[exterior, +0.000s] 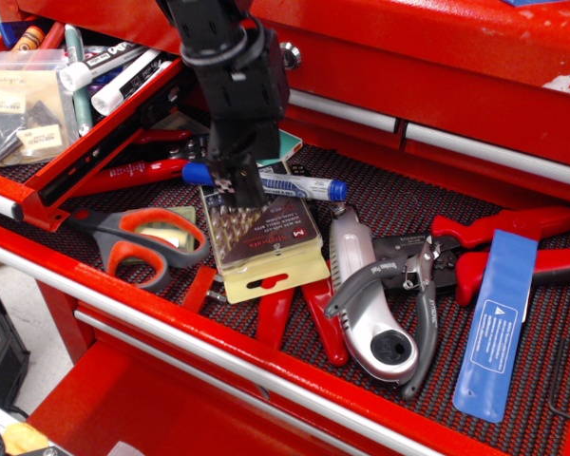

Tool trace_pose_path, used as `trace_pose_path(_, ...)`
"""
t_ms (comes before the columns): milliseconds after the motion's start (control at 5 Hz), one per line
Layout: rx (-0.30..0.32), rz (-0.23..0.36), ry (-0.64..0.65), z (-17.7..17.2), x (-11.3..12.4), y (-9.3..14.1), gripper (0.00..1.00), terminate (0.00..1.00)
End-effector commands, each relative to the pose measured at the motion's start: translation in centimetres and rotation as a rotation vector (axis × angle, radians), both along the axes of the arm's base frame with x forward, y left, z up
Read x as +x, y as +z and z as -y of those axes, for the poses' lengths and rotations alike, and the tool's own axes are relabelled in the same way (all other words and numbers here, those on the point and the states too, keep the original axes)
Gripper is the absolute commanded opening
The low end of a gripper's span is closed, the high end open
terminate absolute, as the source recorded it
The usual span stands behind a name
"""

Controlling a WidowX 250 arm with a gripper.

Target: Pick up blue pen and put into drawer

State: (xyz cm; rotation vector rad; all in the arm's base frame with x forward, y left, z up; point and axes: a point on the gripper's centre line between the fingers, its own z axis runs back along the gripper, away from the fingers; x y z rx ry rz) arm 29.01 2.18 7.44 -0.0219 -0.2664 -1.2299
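The blue pen (pixel 299 184) lies across the top of a drill bit case near the back edge, with its dark blue cap to the left and its blue end (pixel 196 174) to the right. My gripper (pixel 238 190) points down right over the pen's left part, between the blue cap and the barrel. Its black fingertips hide that stretch of the pen. I cannot tell whether the jaws are closed on the pen. The narrower red drawer (pixel 93 142) stands open at the upper left and holds white markers (pixel 123 84) and clear bags (pixel 19 109).
On the wide red drawer's mesh mat (pixel 408 204) lie orange-handled scissors (pixel 138 242), a drill bit case (pixel 263 239), a silver utility knife (pixel 370 299), red-handled pliers (pixel 499 249), a flat blue strip (pixel 499 323) and a green booklet (pixel 283 142).
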Motion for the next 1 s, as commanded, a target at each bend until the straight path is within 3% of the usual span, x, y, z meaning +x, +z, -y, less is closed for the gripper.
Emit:
trace_pose_path(0,-0.011,0.112,-0.05,1.3,2.3,-1.0,1.0,0.0)
trace_pose_path(200,-0.035,0.118,-0.043,1.4,2.5,-1.7,1.0,0.0)
trace_pose_path(400,-0.058,0.103,-0.01,1.7,2.2,-2.0,0.0,0.0)
trace_pose_path(800,-0.064,0.04,0.043,2.2,0.8,-1.0,0.0,0.0)
